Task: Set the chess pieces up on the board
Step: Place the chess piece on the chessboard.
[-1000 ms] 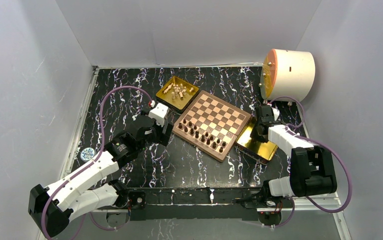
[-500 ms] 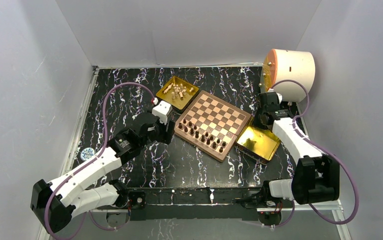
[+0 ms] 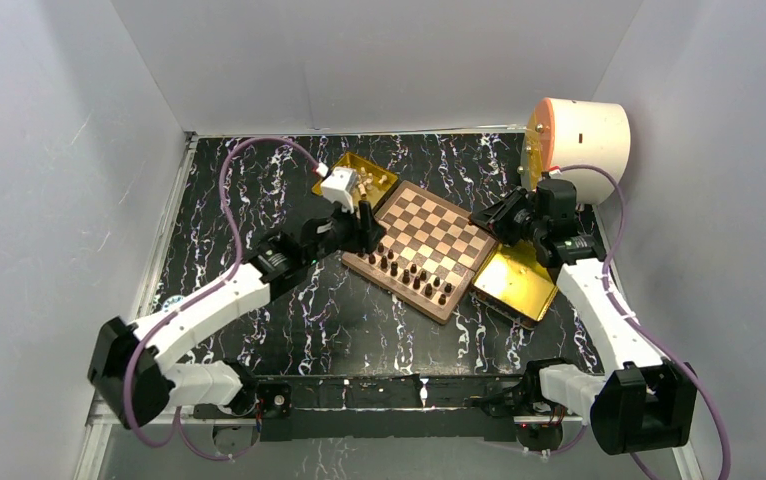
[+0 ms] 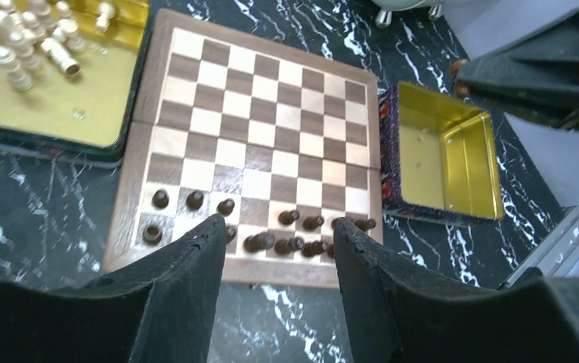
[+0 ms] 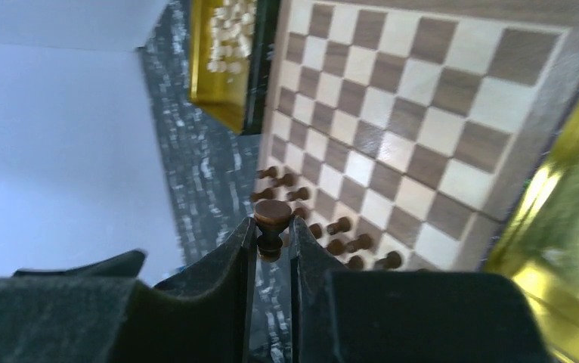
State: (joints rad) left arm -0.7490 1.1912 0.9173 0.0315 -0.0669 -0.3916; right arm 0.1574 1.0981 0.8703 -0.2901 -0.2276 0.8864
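Note:
The board [image 3: 437, 222] lies at an angle mid-table. Several dark chess pieces [image 3: 411, 272] stand on its two near rows. The pale chess pieces [image 4: 33, 47] lie in a gold tray [image 3: 379, 180] off its far left corner. My left gripper [image 3: 365, 226] hangs above the board's left corner. In the left wrist view this left gripper [image 4: 278, 224] is open with nothing between its fingers. My right gripper [image 3: 489, 218] hovers at the board's right corner. In the right wrist view the right gripper [image 5: 273, 225] is shut on a dark piece [image 5: 272, 214].
An empty gold tray [image 3: 519, 285] sits against the board's right side, under the right arm. A white drum with an orange face [image 3: 581, 145] stands at the far right. Grey walls close in the table on three sides.
My left arm has risen and swung from the board's near left side to its left corner, with its jaws narrowing. My right gripper has lifted from the empty gold tray towards the board.

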